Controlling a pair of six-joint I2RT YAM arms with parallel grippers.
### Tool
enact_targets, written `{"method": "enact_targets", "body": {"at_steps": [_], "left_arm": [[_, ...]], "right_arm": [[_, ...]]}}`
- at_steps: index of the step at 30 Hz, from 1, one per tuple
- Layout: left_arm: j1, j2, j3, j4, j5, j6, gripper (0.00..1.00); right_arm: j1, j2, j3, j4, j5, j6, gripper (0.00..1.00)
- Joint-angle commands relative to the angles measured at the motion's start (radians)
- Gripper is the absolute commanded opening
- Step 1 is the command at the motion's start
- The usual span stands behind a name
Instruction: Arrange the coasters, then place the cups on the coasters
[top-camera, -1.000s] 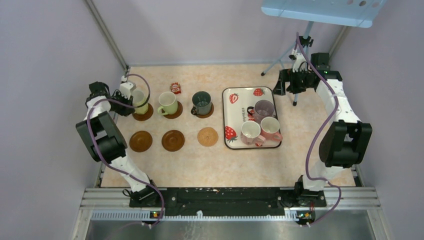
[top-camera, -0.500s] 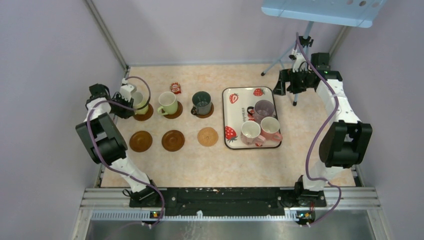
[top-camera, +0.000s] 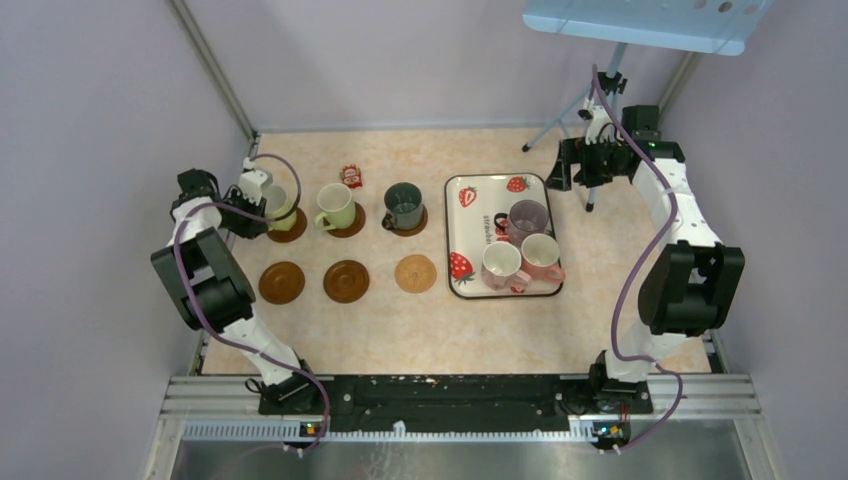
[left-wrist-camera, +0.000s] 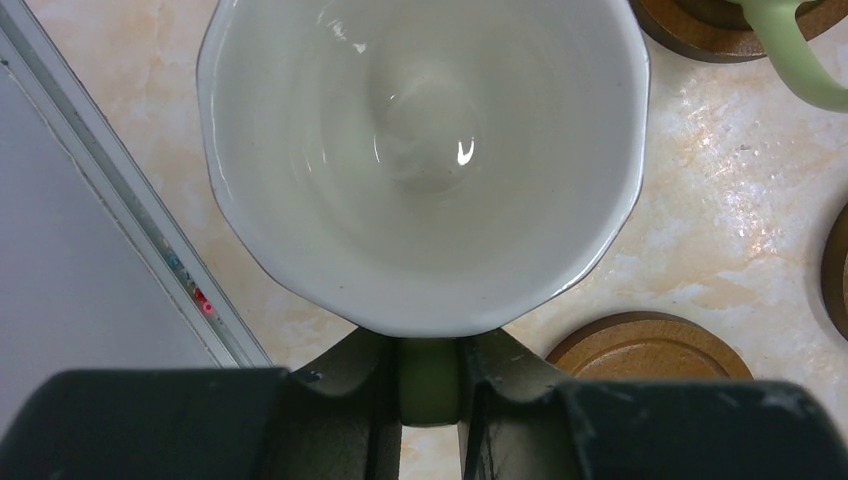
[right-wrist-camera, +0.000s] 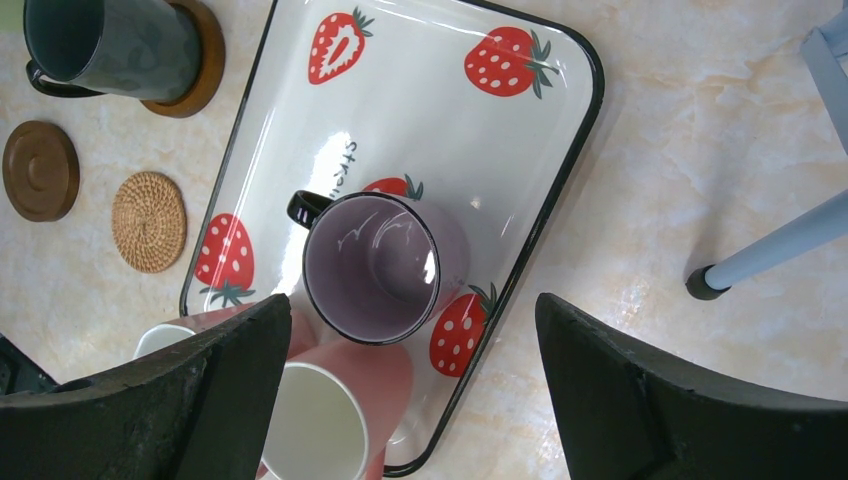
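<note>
**Hazard: Held Mug Tipped or Dragged at Release**

On the tabletop (top-camera: 400, 330), the tray (top-camera: 495, 190) with three unplaced mugs (top-camera: 528, 215) lies below the right jaws, which are spread wide and hold nothing. The yellow-green mug (left-wrist-camera: 420, 150) is located over the rear-left coaster (top-camera: 288, 232), its handle (left-wrist-camera: 429, 380) pinched between the nearly shut left jaws. Full seating cannot be confirmed. If released off-centre, the mug may be tipped off the coaster rim. If the jaws are withdrawn sideways, the handle may be snagged.

Three cups (top-camera: 337, 206) stand at back coasters (top-camera: 292, 232), three coasters lie bare, three cups crowd the tray (top-camera: 487, 190).
</note>
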Motion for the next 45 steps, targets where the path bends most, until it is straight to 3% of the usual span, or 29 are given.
{"method": "enact_targets", "body": {"at_steps": [1,10,15,23,30,35,45], "left_arm": [[0.008,-0.046,0.001,-0.032,0.019,0.017,0.28],[0.013,-0.064,0.05,-0.063,0.0,-0.019,0.68],[0.014,-0.101,0.089,-0.079,-0.038,-0.068,0.98],[0.016,-0.116,0.297,-0.04,-0.123,-0.285,0.99],[-0.062,-0.104,0.515,-0.086,-0.074,-0.387,0.99],[-0.271,-0.142,0.527,-0.084,-0.169,-0.395,0.99],[-0.805,-0.061,0.567,-0.237,-0.1,-0.304,0.99]], "right_arm": [[0.009,-0.052,0.013,0.005,-0.004,-0.018,0.9],[0.009,-0.055,0.013,0.006,-0.007,-0.02,0.9],[0.009,-0.055,0.012,0.006,-0.012,-0.018,0.9],[0.009,-0.054,0.02,0.006,-0.024,-0.015,0.9],[0.009,-0.057,0.03,-0.009,-0.026,-0.024,0.9],[0.009,-0.069,0.028,-0.025,-0.011,-0.035,0.9],[-0.011,-0.113,-0.024,-0.031,-0.007,-0.041,0.91]]}}
